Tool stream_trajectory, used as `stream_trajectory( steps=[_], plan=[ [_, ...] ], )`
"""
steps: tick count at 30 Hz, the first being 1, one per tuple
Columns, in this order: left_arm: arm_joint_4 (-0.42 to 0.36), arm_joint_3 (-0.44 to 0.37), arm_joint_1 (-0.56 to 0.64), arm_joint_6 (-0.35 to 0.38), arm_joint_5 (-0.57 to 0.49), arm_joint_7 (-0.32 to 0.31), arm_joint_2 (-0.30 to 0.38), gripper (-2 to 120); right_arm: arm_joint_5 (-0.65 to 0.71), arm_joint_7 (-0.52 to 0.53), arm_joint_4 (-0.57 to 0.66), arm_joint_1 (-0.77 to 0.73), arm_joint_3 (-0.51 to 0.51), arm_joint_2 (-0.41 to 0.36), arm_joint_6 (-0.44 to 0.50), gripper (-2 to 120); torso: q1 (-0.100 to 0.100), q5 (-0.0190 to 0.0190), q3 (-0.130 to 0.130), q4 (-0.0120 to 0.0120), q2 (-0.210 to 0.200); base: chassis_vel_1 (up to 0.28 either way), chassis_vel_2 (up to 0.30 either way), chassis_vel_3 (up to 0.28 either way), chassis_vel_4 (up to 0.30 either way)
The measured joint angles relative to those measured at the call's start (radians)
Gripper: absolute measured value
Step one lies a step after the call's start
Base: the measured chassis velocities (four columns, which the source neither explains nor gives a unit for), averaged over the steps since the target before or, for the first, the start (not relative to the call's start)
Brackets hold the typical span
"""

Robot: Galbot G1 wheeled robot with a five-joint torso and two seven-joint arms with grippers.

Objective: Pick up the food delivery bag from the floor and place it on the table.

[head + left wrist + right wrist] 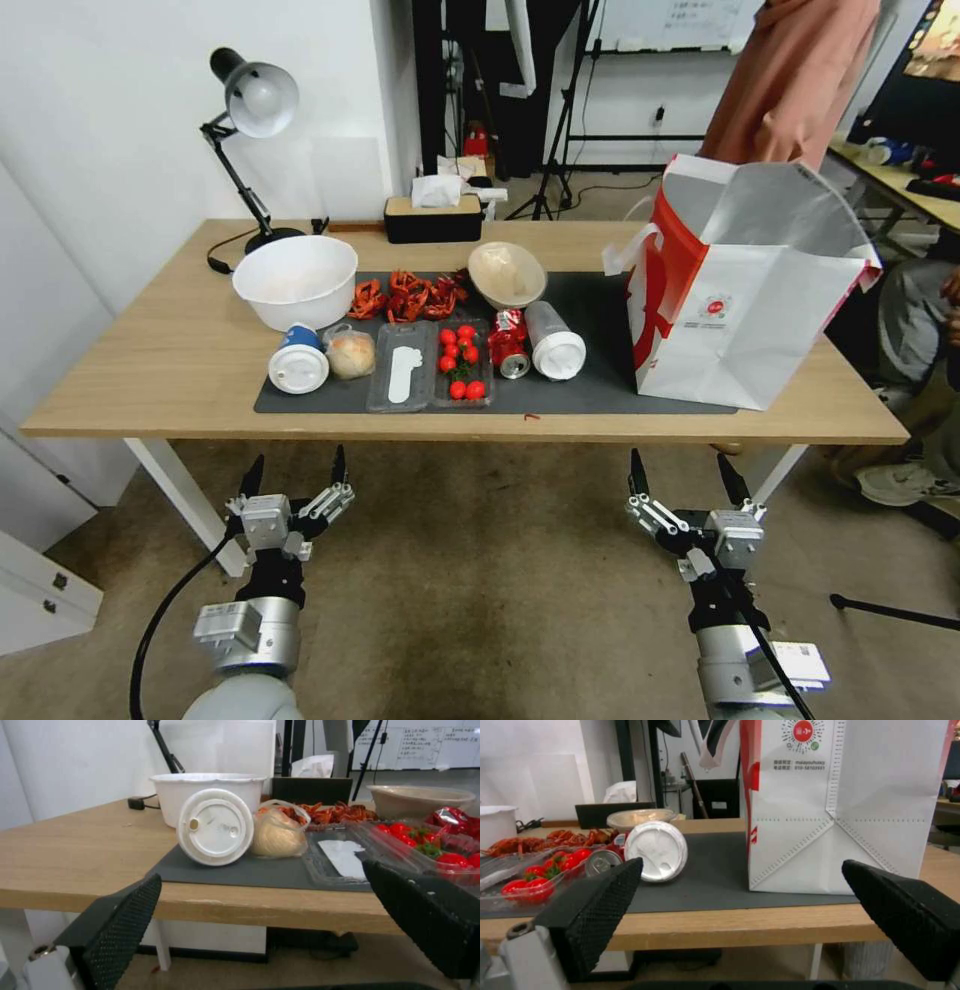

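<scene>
Here's the picture: the food delivery bag [740, 290] stands upright on the table [150, 370], at its right end, its base partly on the dark grey mat [600, 340] and its mouth gaping wide to show the silver lining. So by my read, the placing looks done; the floor [480, 590] in front of me is bare carpet. My left gripper [293, 472] hangs below the table's front edge with its fingers spread wide and nothing between them, and my right gripper [682, 472] does the same further right, just below and short of the bag, also empty. Through my right wrist camera the bag's white face [850, 813] fills only the right side of the space between my fingertips, creased along its folded bottom. I'd judge it light and thin-walled paper, easily crushed or dented by a hard squeeze, and tall enough to tip if nudged high up. If I had to take it again, the white handles [625, 255] or the stiffer top rim seem the safest hold, not the flat sides.
</scene>
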Motion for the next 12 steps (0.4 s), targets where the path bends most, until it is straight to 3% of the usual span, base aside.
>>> stream_trajectory(
  steps=[12],
  plan=[
    [0.000,0.000,0.000,0.000,-0.001,0.000,0.000,100,0.001,0.000,0.001,0.000,0.001,-0.001,0.000,100,0.000,0.0000,0.000,0.0000,0.000,0.000,0.000,0.000,0.000]
  ],
)
